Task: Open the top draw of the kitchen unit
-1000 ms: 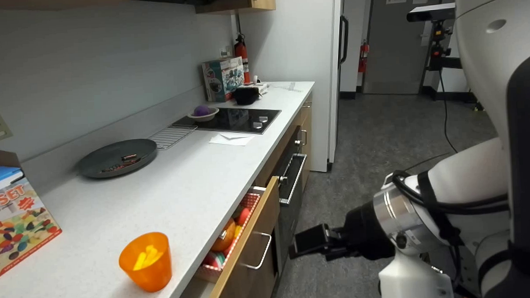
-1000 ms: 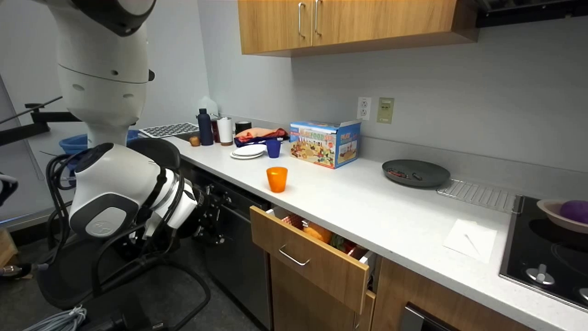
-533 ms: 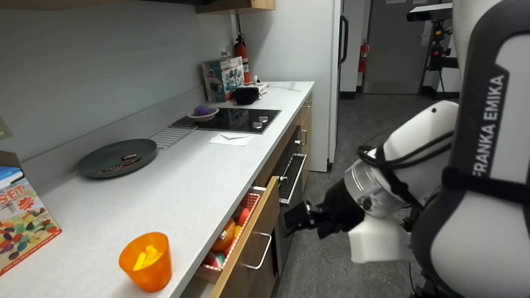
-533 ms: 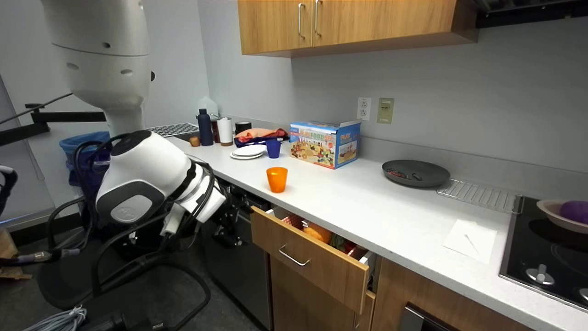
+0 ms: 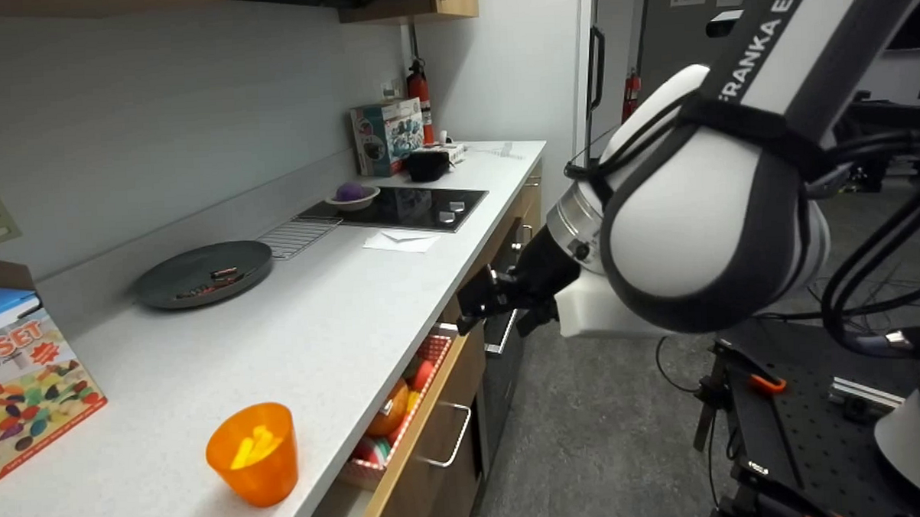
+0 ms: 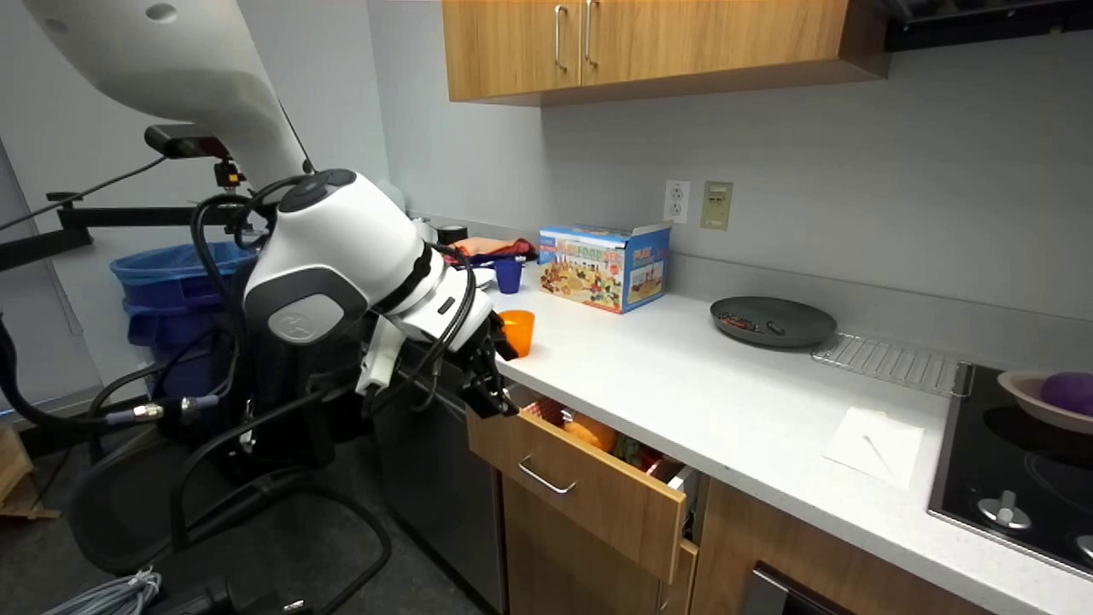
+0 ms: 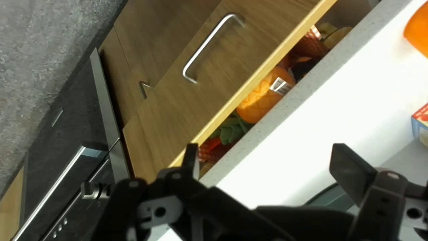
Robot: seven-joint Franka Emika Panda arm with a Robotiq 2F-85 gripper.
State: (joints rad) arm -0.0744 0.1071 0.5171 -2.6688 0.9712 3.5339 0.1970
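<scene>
Brown wood faces the top draw point(image 7: 180, 110), silver bar handle point(image 7: 205, 44) outward, which stands partly pulled out of the kitchen unit point(image 6: 564, 547), near the hand point(image 7: 267, 159); the hand's fingers point(image 7: 191, 157) are spread wide (whether one touches the draw's edge, I cannot tell); a red-checked basket point(image 5: 439, 348) of coloured pieces point(image 5: 389, 414) sits inside; in an exterior view an orange cup point(image 6: 523, 335) stands on the worktop point(image 6: 649, 367), partly behind the hand.
</scene>
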